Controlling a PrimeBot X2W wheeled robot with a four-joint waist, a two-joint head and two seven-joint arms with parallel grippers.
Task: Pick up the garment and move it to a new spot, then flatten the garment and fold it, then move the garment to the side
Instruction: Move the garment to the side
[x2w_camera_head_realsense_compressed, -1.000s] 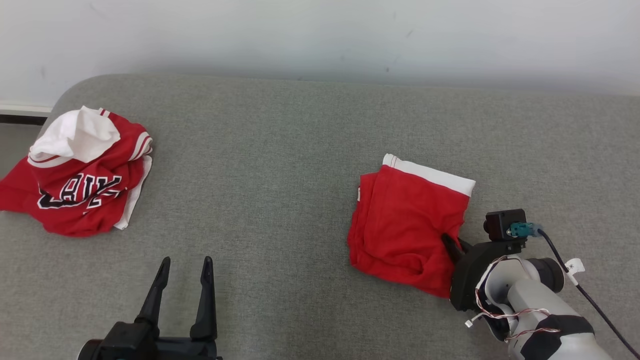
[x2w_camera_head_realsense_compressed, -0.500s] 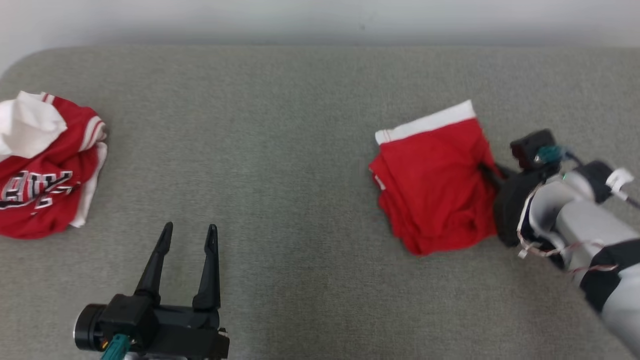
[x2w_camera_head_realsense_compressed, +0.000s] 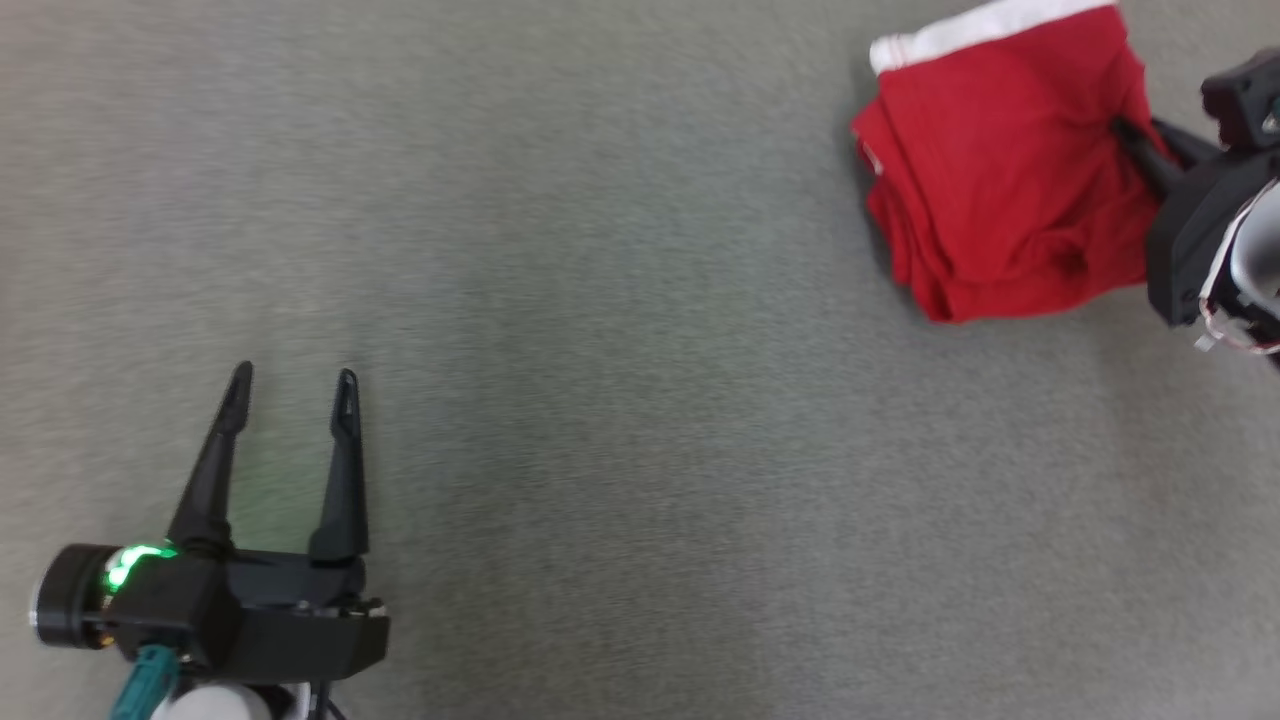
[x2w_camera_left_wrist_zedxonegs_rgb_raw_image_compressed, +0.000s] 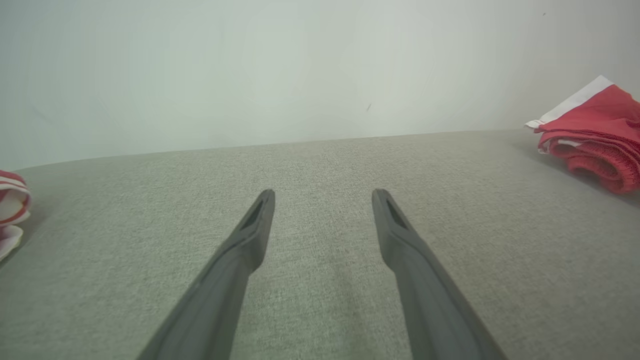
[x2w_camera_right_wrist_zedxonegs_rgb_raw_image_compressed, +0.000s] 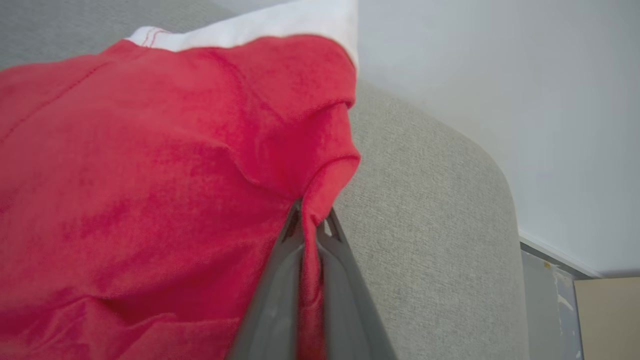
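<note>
Head view looks down on a wide grey cushion (x2w_camera_head_realsense_compressed: 620, 400), with the garment (x2w_camera_head_realsense_compressed: 1000, 170) lying at the upper right of that view. It is red, folded into a thick, slightly rumpled bundle, and a white band (x2w_camera_head_realsense_compressed: 990, 25) runs along its far edge. The right gripper (x2w_camera_head_realsense_compressed: 1138, 128) comes in from the right edge of that view and meets the right side of the garment, its two dark fingers close together where they reach the cloth. Right wrist view settles the grip: both fingers are clamped tight on a pinched ridge of red cloth, which stands up between the tips, while the rest of the garment spreads away to the left of that view. Behind it a pale wall (x2w_camera_right_wrist_zedxonegs_rgb_raw_image_compressed: 500, 100) rises past the cushion's rounded corner.

The left gripper (x2w_camera_head_realsense_compressed: 293, 375) sits at the lower left of the head view, well apart from the garment, with its fingers spread wide; a green light (x2w_camera_head_realsense_compressed: 135, 558) glows on its base. Left wrist view has those two fingers held apart over bare cushion. The folded garment is off at the right edge of that view, its stacked lower layers lying on the cushion, and a bit of a second garment (x2w_camera_left_wrist_zedxonegs_rgb_raw_image_compressed: 11, 210), red and white, is at the left edge
</note>
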